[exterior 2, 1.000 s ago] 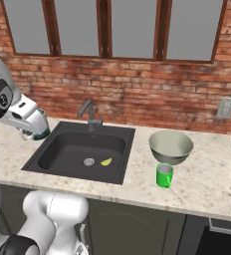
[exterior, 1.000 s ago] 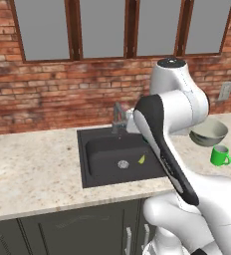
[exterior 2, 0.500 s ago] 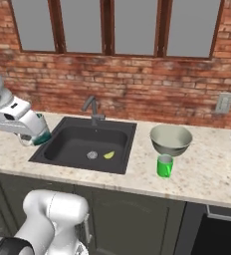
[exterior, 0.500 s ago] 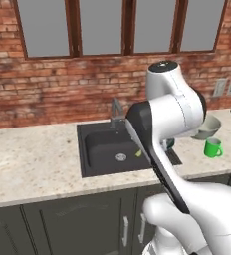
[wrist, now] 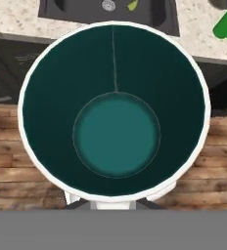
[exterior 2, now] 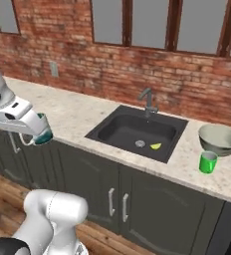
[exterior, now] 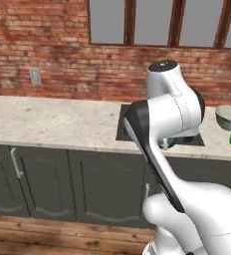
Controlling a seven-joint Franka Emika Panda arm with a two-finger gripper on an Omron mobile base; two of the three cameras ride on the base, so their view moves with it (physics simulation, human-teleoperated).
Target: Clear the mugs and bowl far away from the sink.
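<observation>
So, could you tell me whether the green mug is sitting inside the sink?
No, the green mug stands on the counter beside the bowl, right of the sink.

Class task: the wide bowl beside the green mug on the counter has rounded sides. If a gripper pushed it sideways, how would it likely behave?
The bowl looks rigid and metallic, so it would probably slide rather than flex. Its rounded sides suggest it might rock. It could nudge the green mug just in front of it.
</observation>
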